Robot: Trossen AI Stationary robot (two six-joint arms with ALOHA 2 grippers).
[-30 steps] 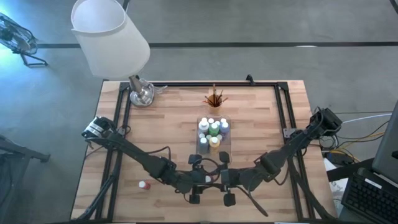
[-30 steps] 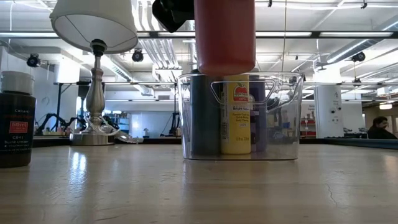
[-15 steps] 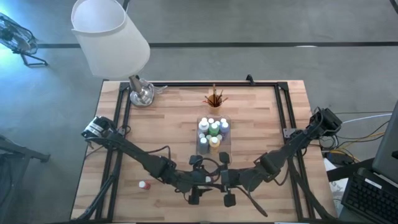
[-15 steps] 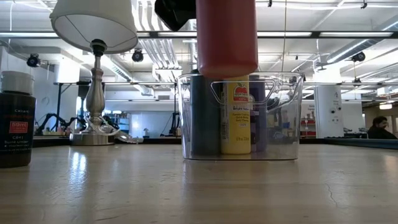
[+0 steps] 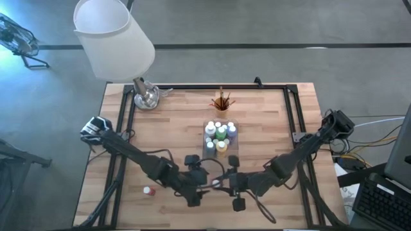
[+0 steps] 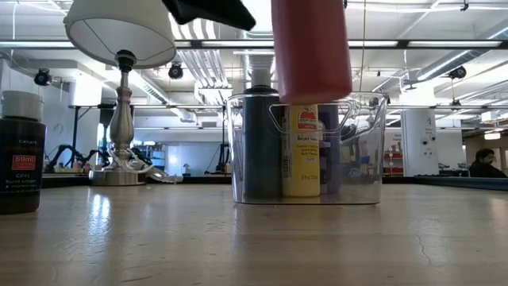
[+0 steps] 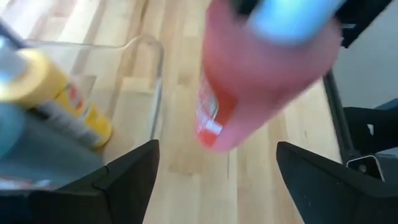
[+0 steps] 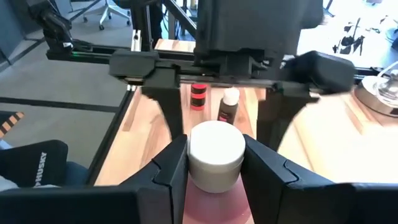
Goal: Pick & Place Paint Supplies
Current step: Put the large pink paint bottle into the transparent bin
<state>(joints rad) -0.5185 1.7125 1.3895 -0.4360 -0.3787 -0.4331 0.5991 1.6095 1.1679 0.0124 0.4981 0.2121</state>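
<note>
1. The red paint bottle [image 8: 216, 163] is gripped just under its white cap by the right gripper [image 8: 214, 171], hanging in the air just in front of the clear tray [image 6: 373, 151].
2. In the low view the red paint bottle [image 6: 310, 52] is seen shifted to the right of where it hung a second ago.
3. The left gripper [image 7: 214, 171] has been released from the bottle; its fingers [image 7: 127, 180] are spread wide with nothing between them, and it has been drawn back leftward.
4. A yellow bottle [image 6: 301, 151] and others are stood inside the tray.
5. A dark bottle [image 6: 20, 151] is left on the table [image 6: 238, 246], and brushes are kept in the orange cup [image 5: 221, 102].
</note>
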